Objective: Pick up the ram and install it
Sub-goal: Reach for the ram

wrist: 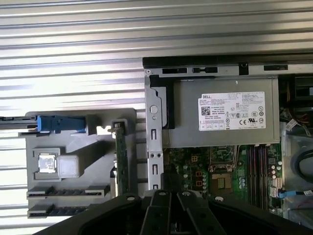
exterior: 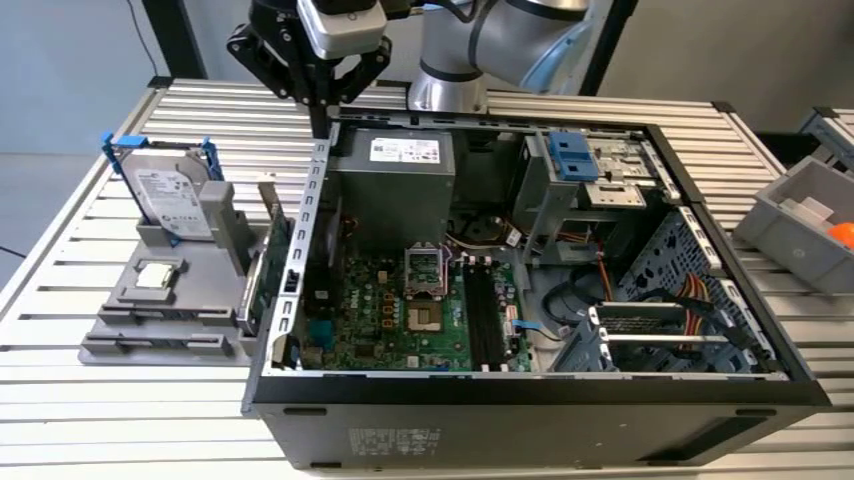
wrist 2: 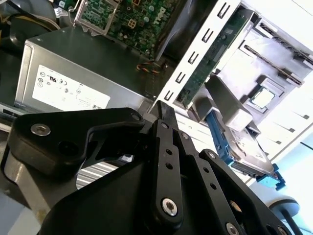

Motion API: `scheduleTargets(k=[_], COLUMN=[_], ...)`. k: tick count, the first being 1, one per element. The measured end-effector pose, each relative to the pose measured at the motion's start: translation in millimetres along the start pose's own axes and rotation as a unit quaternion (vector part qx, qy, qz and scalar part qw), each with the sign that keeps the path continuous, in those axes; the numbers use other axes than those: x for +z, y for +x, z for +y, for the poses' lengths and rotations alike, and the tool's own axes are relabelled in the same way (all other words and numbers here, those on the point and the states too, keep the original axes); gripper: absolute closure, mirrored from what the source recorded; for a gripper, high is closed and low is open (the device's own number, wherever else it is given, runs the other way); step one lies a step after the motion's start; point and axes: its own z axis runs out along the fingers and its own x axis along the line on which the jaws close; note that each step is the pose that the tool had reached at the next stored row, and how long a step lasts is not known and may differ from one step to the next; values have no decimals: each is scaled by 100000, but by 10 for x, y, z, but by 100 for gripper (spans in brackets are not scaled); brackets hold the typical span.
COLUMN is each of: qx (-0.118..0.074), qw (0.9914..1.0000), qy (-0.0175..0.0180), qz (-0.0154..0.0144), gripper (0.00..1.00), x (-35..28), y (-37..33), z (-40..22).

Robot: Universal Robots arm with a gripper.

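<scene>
Spanning the frame, ribbed metal-slat counter [exterior: 134, 400], shiny and ridged. Black boxy computer case [exterior: 534, 395] lies open-sided mid-counter, with thin sheet-metal walls and a perforated pale frame strip along one side. Inside, at the far corner, is a dull grey rectangular power supply [exterior: 394, 175] with a white label. A green motherboard [exterior: 387, 310] lies flat on the case floor, studded with small parts and long dark slots. A matte grey moulded plastic holder [exterior: 160, 335], stepped and slotted, sits just beside the case toward the exterior view's left edge of the counter.

A boxy silver hard drive [exterior: 167, 195] in a blue-trimmed frame stands upright at the holder's far end. An expansion card, a green board with a metal bracket, stands on edge in the holder's slot nearest the case wall, seen in both wrist views [wrist 2: 210, 58] [wrist: 121, 161]. A small square silver processor chip [exterior: 158, 275] lies flat in a holder pocket.

The black angular gripper [exterior: 320, 120] hovers over the case's far wall by the power supply, well apart from the ram. Its fingers [wrist 2: 164, 147] are drawn narrow, tips together, holding nothing.
</scene>
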Motion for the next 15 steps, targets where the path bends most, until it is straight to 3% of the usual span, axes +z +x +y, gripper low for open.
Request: scheduleTargets(k=[6,15], qx=[-2346,-3340], qw=[99972,99944], qy=[-2,-10], qz=[111,154], gripper=[100,100], x=[0,1], y=[50,139], z=[-3,-9])
